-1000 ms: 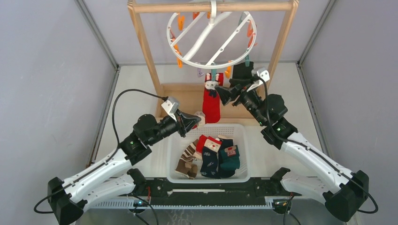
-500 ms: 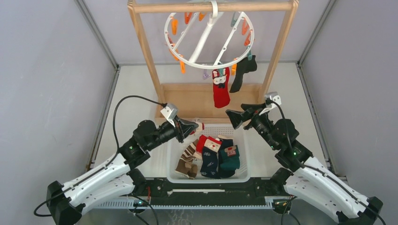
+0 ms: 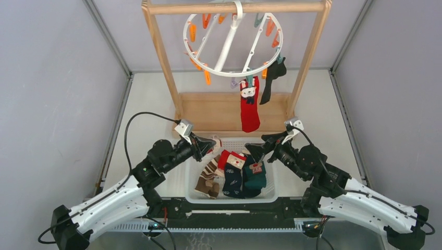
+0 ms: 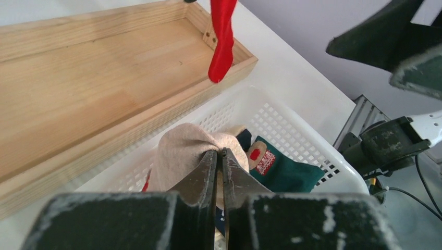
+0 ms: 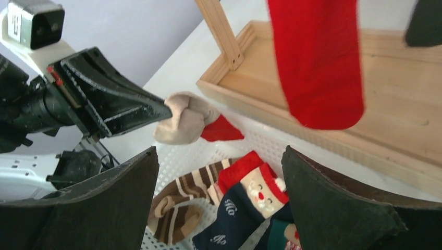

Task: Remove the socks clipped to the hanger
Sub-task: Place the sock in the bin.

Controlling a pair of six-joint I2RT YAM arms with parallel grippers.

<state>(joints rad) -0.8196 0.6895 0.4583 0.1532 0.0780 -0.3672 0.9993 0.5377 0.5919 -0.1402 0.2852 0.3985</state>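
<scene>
The right gripper (image 3: 254, 149), seen a second earlier raised beside the hanging socks, has been lowered over the white basket (image 3: 232, 199). Its jaws are spread wide and nothing is held. The left gripper (image 3: 211, 144) remains pressed shut on a beige sock (image 5: 182, 117) above the basket's far left edge and has been drawn back slightly. The hanger (image 3: 228, 47) has swung back on the wooden rack (image 3: 161, 57). A red sock (image 3: 249, 107) and a black sock (image 3: 272, 78) are still clipped to it.
</scene>
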